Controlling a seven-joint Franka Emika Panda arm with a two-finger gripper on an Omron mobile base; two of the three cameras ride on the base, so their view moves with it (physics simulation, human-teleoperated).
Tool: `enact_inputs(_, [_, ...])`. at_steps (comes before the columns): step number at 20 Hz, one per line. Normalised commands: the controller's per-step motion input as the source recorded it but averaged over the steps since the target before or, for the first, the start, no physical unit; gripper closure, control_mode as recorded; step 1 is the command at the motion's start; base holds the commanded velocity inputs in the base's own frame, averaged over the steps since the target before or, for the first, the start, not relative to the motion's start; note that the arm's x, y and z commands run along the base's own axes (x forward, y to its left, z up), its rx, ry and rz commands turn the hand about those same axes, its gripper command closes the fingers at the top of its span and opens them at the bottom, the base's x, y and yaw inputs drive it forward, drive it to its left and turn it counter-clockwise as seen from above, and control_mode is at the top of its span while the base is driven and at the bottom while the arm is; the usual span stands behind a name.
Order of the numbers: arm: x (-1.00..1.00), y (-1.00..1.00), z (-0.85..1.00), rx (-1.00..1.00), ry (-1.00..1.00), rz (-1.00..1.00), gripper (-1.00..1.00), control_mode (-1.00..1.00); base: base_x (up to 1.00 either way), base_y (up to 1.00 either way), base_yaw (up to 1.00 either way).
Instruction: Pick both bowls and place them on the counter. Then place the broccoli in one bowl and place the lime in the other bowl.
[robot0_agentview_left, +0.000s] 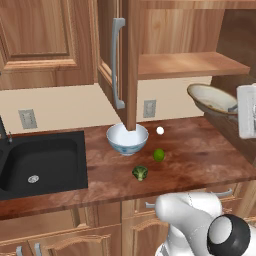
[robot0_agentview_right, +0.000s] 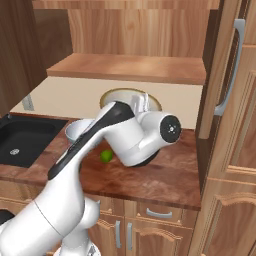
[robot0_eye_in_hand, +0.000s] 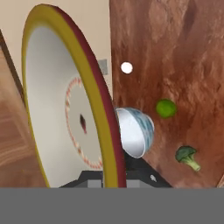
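Left base view: white-and-blue bowl (robot0_agentview_left: 127, 138) sits on the counter (robot0_agentview_left: 200, 150), lime (robot0_agentview_left: 159, 154) at its 4 o'clock, broccoli (robot0_agentview_left: 140, 173) at 5. The beige dish (robot0_agentview_left: 212, 98) hangs in the air at 2 o'clock.

Right base view: arm hides most of it.

Hand view: gripper (robot0_eye_in_hand: 114, 175) pinched shut on the dish rim. Thin edge grip, it could slip or tip on landing.

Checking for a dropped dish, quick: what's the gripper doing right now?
Gripper: shut on the beige bowl, gripping its rim and holding it up in the air above the counter.
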Motion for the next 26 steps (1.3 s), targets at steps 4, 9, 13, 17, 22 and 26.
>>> enact_inputs(4, [0.21, 0.12, -0.83, -0.02, 0.09, 0.00, 1.00, -1.00, 0.00, 0.00, 0.00])
enact_inputs(9, [0.39, 0.04, -0.85, -0.03, 0.13, 0.02, 1.00, -1.00, 0.00, 0.00, 0.00])
enact_inputs(13, [0.51, -0.05, -0.77, -0.04, 0.19, 0.08, 1.00, -1.00, 0.00, 0.00, 0.00])
enact_inputs(17, [0.53, -0.21, -0.74, -0.01, 0.21, 0.11, 1.00, -1.00, 0.00, 0.00, 0.00])
enact_inputs(22, [0.46, -0.35, -0.67, -0.02, 0.06, 0.09, 1.00, -1.00, 0.00, 0.00, 0.00])
enact_inputs(26, [0.26, -0.43, -0.61, -0.01, 0.00, 0.09, 1.00, -1.00, 0.00, 0.00, 0.00])
